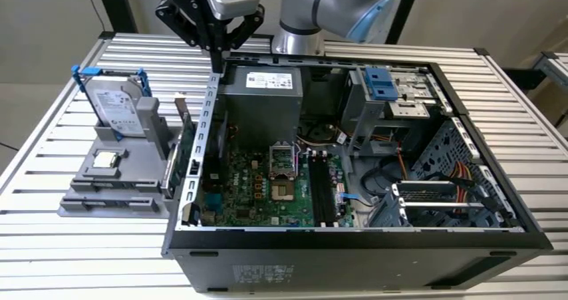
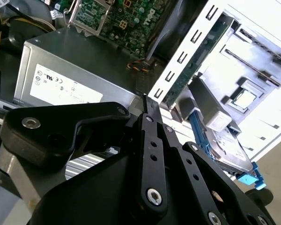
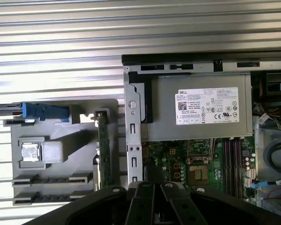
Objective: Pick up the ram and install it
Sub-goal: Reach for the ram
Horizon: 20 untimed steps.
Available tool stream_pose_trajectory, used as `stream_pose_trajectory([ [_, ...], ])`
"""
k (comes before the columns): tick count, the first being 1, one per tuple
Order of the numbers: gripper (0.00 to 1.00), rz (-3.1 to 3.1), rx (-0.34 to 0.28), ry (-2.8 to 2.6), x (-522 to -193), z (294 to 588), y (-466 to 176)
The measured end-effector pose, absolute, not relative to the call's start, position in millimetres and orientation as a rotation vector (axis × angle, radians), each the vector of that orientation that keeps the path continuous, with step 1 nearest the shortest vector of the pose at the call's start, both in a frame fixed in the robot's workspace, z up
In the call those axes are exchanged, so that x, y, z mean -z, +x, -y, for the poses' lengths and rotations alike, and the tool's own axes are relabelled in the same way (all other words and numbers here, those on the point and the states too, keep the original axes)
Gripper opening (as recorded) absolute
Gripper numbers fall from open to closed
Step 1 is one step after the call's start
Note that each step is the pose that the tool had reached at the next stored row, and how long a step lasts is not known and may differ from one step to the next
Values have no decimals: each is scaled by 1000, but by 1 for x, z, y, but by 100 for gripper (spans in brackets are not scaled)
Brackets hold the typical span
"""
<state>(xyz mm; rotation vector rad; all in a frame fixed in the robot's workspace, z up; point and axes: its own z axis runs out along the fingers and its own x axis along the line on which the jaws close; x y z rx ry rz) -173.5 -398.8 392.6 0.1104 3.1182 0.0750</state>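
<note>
Ram [image 3: 102, 150] stands on its long edge in a slot of the grey holder [image 3: 61, 180], a thin green-looking stick. Its long axis runs square to the side wall of the computer case [image 1: 355, 240], outside that wall. One end points towards the wall and the other points away from it. It is lower than the hand, on the hand's holder side and clear of the fingertips.

The hand [image 1: 218, 66] hangs over the rear corner of the case with its black fingers pressed together into one point, pinching nothing. The tips are right by the top edge of the case wall; I cannot tell whether they touch it.

Below the hand on its case side is the grey power supply [image 3: 196, 117], which carries a white label of black print and small marks. Beyond it lies the green motherboard [image 1: 257, 187] with its long black memory slots [image 1: 321, 187].

Besides the ram, the holder carries a silver hard drive [image 1: 120, 110] upright in a blue frame, also with a white printed label. A small square processor chip [image 1: 106, 159] lies flat in the holder too. Holder and case rest on the slatted metal counter [image 1: 89, 253].
</note>
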Motion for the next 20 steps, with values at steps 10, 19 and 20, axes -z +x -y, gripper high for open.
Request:
stream_pose_trajectory([
  [10, 0, -3118, -75, 110, -393, 399, -176],
  [19, 0, -3118, -75, 110, -393, 399, -181],
  [20, 0, -3118, -75, 110, -393, 399, -182],
])
